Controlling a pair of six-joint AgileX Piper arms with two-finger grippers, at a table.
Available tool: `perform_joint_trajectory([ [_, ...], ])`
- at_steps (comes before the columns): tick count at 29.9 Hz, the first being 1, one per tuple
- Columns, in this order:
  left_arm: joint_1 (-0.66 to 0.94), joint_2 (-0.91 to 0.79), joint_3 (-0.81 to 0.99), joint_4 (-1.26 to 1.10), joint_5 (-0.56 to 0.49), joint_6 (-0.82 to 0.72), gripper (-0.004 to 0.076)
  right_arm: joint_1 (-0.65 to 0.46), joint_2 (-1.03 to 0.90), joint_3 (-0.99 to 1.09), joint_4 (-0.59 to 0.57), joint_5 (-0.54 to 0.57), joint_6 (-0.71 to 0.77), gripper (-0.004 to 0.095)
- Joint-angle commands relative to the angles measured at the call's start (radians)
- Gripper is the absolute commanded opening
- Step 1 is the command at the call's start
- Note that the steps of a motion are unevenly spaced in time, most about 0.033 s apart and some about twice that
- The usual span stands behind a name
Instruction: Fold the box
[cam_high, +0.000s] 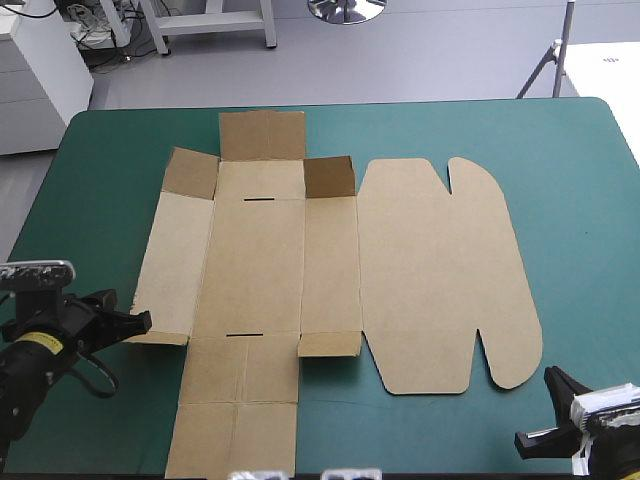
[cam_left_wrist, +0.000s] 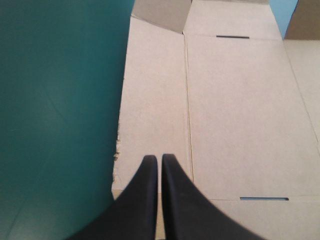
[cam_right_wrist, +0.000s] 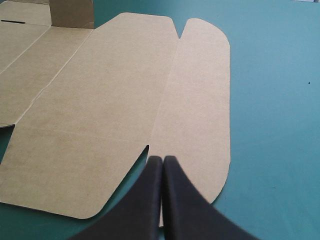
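Note:
The brown box (cam_high: 280, 260) lies as a flat cut sheet in the middle of the table, its lid panel with two rounded ears (cam_high: 450, 270) spread to the right. Two small corner flaps at the far side (cam_high: 330, 177) (cam_high: 190, 172) stand tilted up, and a third (cam_high: 330, 345) is slightly raised near the front. My left gripper (cam_high: 145, 321) is shut, its tip at the near left corner of the box's left side panel (cam_left_wrist: 155, 100). My right gripper (cam_high: 551, 378) is shut too, just off the lid's near right ear (cam_right_wrist: 200, 100). In both wrist views the fingers (cam_left_wrist: 160, 158) (cam_right_wrist: 162, 159) meet in one point over the board.
Teal-green cover (cam_high: 580, 200) runs along the box's right side and also lies to the left of it (cam_left_wrist: 55, 115). The table's front edge is close behind both grippers. The box's near flaps (cam_high: 240, 410) reach almost to that edge.

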Motion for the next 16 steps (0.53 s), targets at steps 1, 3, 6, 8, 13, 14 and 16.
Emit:
perform_joint_trajectory([
  [1,-0.001,0.109,-0.06,-0.026,-0.043,0.029,0.0017,0.001,0.027,-0.029,0.002,-0.077,-0.006,-0.0019],
  [3,0.013,0.183,-0.084,-0.06,-0.036,0.038,0.0017,0.001,0.027,-0.029,0.002,-0.077,-0.006,-0.0019],
  [6,0.078,0.29,-0.127,-0.232,-0.025,0.178,0.0018,0.001,0.027,-0.029,0.002,-0.077,-0.006,-0.0019],
  [8,0.168,0.356,-0.159,-0.4,0.019,0.342,0.0017,0.001,0.027,-0.029,0.002,-0.077,-0.006,-0.0019],
  [13,0.454,0.526,-0.251,-0.709,0.263,0.595,0.0017,0.001,0.027,-0.029,0.002,-0.077,-0.006,-0.0019],
  [14,0.484,0.549,-0.262,-0.752,0.272,0.597,0.0017,0.001,0.027,-0.029,0.002,-0.077,-0.006,-0.0019],
  [16,0.522,0.596,-0.285,-0.769,0.289,0.631,0.0013,0.001,0.027,-0.029,0.002,-0.077,-0.006,-0.0019],
])
